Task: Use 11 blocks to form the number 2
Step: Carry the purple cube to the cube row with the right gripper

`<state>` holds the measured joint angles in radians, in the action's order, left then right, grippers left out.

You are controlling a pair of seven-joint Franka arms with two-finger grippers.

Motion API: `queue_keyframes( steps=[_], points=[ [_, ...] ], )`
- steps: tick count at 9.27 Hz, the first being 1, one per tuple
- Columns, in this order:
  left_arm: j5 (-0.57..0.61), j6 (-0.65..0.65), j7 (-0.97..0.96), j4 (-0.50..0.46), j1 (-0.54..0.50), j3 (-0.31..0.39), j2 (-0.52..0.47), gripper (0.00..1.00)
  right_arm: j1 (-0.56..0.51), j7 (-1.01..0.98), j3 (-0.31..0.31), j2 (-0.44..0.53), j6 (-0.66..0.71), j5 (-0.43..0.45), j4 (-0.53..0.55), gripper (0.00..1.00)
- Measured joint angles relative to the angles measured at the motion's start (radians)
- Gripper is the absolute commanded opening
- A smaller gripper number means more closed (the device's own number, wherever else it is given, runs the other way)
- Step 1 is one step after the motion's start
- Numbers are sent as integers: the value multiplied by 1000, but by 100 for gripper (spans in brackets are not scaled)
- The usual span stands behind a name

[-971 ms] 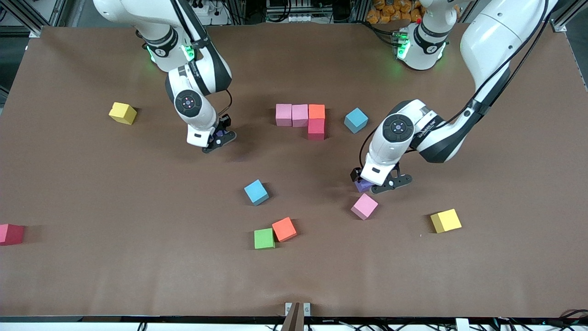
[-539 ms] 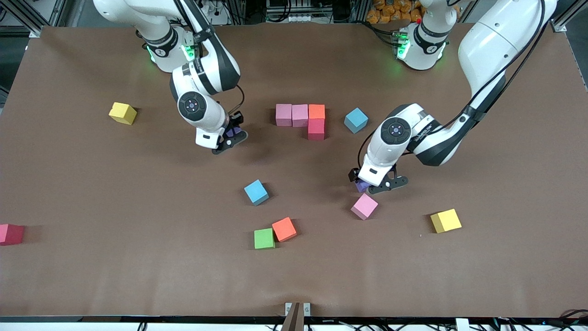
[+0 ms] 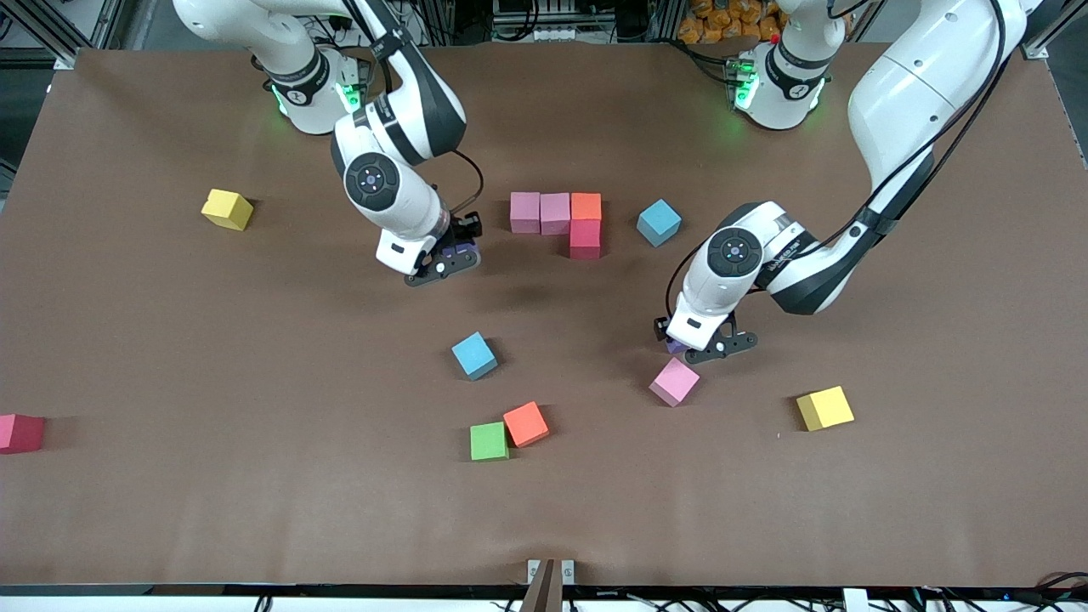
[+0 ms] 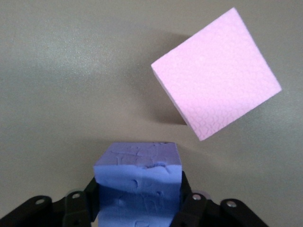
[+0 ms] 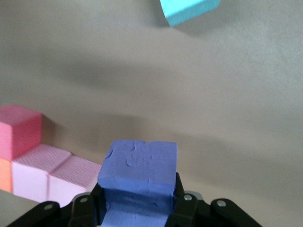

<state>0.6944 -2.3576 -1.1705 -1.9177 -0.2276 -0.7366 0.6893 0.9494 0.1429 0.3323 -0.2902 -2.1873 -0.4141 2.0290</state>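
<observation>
Brown table (image 3: pixel 170 340) carries only four placed cubes of the number 2 (image 3: pixel 557 219), while the right gripper (image 3: pixel 442 259) carries one purple block (image 5: pixel 138 177) over bare table toward them, the left gripper (image 3: pixel 701 340) is closing around another purple block (image 4: pixel 137 182) beside the loose pink block (image 3: pixel 675 382), leaving five more to fetch.

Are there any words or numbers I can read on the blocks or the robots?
Blocks, such as the loose pink block: no words, numbers or signs.
Left arm: a line of small lettering by the wrist, too small to read.
Right arm: no readable text.
</observation>
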Motion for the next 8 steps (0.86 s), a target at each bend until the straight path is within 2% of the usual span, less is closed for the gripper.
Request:
queue_keyframes(
  steps=[2,6,8],
  points=[
    [0,0,-9,2,0,1,0,0,34,104,-1,-50,-4,-72,-83,0],
    [0,3,-30,18,-5,2,-14,0,122,406,-4,-261,-56,-96,-348,0],
    [-8,9,-34,21,-9,2,-42,0,123,444,-4,-362,-130,-231,-417,0]
  ],
)
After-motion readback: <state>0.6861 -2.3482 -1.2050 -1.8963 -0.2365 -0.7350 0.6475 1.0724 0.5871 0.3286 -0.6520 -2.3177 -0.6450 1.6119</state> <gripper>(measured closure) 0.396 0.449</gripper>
